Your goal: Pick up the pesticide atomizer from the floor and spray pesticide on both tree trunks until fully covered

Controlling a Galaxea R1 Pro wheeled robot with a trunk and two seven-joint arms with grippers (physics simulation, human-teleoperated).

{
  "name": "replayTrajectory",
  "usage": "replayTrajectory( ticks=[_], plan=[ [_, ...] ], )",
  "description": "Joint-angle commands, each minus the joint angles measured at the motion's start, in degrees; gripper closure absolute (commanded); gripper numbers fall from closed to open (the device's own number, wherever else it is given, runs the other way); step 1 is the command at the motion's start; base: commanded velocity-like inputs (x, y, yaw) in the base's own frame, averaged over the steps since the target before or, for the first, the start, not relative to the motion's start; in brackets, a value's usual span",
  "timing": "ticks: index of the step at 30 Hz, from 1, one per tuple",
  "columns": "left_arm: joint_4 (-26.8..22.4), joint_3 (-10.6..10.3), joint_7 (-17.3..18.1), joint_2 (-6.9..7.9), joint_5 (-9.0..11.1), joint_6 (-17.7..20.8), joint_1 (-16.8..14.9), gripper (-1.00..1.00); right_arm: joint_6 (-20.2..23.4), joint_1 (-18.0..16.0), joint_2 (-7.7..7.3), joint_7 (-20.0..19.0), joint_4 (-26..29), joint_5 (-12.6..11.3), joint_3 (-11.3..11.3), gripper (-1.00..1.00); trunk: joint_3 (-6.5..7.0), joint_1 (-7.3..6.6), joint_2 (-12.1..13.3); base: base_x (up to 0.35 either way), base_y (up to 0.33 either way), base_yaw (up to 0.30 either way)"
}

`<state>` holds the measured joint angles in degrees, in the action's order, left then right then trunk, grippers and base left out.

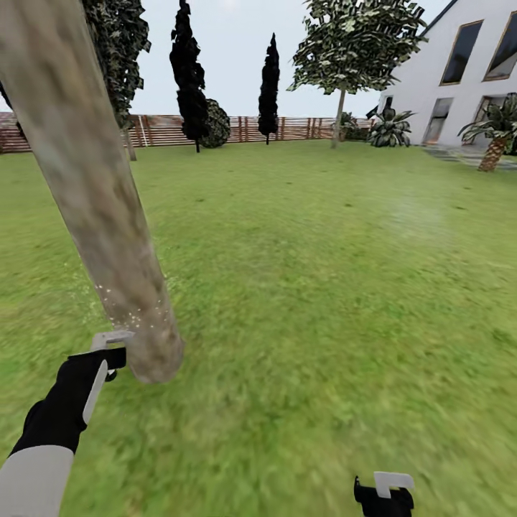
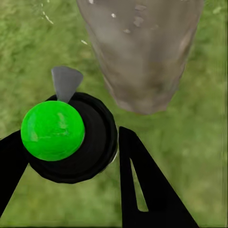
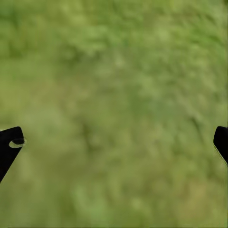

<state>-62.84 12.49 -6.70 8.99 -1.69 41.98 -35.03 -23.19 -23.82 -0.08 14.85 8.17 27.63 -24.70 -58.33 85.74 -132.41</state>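
Note:
The thick pale mottled trunk of a tree (image 1: 86,187) leans across the left of the head view and meets the lawn at its base (image 2: 142,61). White specks dot its lower part. My left gripper (image 1: 106,361) (image 2: 71,137) is shut on the pesticide atomizer (image 1: 111,339), right beside the trunk's base. In the left wrist view the atomizer (image 2: 71,142) is a dark round body with a bright green ball and a grey tab pointing toward the trunk. My right gripper (image 1: 384,495) (image 3: 114,142) hangs open over bare grass. A second tree (image 1: 357,43) with light green leaves stands far off by the fence.
The garden's lawn (image 1: 323,287) stretches wide to the right and ahead. A brown slat fence (image 1: 287,128) runs along the back with dark narrow trees (image 1: 190,72) before it. A white house (image 1: 459,79) and palm-like plants (image 1: 495,136) stand at the far right.

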Motion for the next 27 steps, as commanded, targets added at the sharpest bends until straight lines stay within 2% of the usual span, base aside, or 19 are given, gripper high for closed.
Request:
replayTrajectory(
  ticks=[1,3,5,10,11,12,15,16,17,19,21,22,23,24,26,27],
  plan=[
    [0.0,-1.17,-0.05,-0.07,-0.29,1.22,-0.22,1.0,-0.01,0.0,0.02,0.0,0.0,-0.01,0.0,-1.0,0.0,0.0,0.0,0.007,-0.272,0.276],
    [-0.23,-3.67,-0.12,-0.31,-0.21,4.74,-2.43,1.0,-0.01,0.0,0.02,0.0,0.0,-0.03,0.0,-1.0,0.0,0.0,0.0,0.002,-0.274,0.276],
    [-0.32,-4.8,-0.14,-0.36,-0.17,6.01,-3.93,1.0,0.0,0.0,0.02,0.0,0.0,0.0,0.0,-1.0,0.0,0.0,0.0,0.0,-0.274,0.276],
    [-1.41,-5.43,-0.15,-1.97,-0.22,8.88,-7.11,1.0,-0.01,0.0,0.03,0.0,0.0,-0.03,0.0,-1.0,0.0,0.0,0.0,0.0,-0.274,0.274],
    [-2.31,-5.43,-0.15,-1.81,-0.34,9.58,-7.44,1.0,-0.01,0.0,0.02,0.01,0.0,-0.02,0.0,-1.0,0.0,0.0,0.0,0.0,-0.274,0.264],
    [-2.68,-5.26,-0.15,-1.3,-0.42,11.28,-7.63,1.0,-0.01,0.0,0.03,0.01,0.0,-0.03,0.0,-1.0,0.0,0.0,0.0,0.0,-0.274,0.262],
    [-3.78,-4.91,0.05,2.37,-0.15,12.98,-8.36,1.0,-0.01,0.0,0.03,0.0,0.0,-0.02,0.0,-1.0,0.0,0.0,0.0,0.0,-0.274,0.253],
    [-3.95,-5.34,0.07,2.51,-0.14,13.13,-8.45,1.0,-0.01,0.0,0.03,0.0,0.03,-0.03,0.0,-1.0,0.0,0.0,0.0,0.0,-0.274,0.074],
    [-4.0,-6.12,0.09,2.0,-0.1,13.13,-8.49,1.0,-0.01,0.0,0.01,0.0,0.03,-0.03,0.0,-1.0,0.0,0.0,0.0,0.031,-0.274,0.038],
    [-3.99,-9.74,-0.1,-0.93,-0.37,13.14,-8.84,1.0,-0.01,0.0,-0.04,0.0,0.03,0.02,0.0,-1.0,0.0,0.0,0.0,0.091,-0.275,0.015],
    [-3.96,-11.23,-0.15,-2.42,-0.42,14.97,-11.34,1.0,-0.01,0.0,-0.09,0.0,0.01,0.05,0.0,-1.0,0.0,0.0,0.0,0.13,-0.274,0.003],
    [-3.96,-11.19,-0.15,-2.17,-0.45,15.4,-12.03,1.0,0.0,0.0,-0.09,0.0,0.01,0.05,0.0,-1.0,0.0,0.0,0.0,0.152,-0.268,0.0],
    [-3.96,-10.48,-0.13,-0.82,-0.47,15.7,-13.05,1.0,0.02,0.0,-0.09,0.0,0.03,0.05,0.0,-1.0,0.0,0.0,0.0,0.167,-0.257,0.0],
    [-3.96,-9.31,-0.09,1.1,-0.36,15.83,-13.36,1.0,0.05,0.0,-0.09,0.0,0.02,0.05,0.0,-1.0,0.0,0.0,0.0,0.173,-0.251,0.0],
    [-4.0,-6.65,0.05,3.99,-0.25,15.94,-13.36,1.0,0.07,0.0,-0.09,0.04,0.02,0.05,0.0,-1.0,0.0,0.0,0.0,0.172,-0.249,0.0],
    [-4.03,-6.47,0.03,4.29,-0.31,15.89,-13.09,1.0,0.07,0.0,-0.04,0.05,0.01,0.04,0.0,-1.0,0.0,0.0,0.0,0.074,-0.181,0.121]
  ],
)
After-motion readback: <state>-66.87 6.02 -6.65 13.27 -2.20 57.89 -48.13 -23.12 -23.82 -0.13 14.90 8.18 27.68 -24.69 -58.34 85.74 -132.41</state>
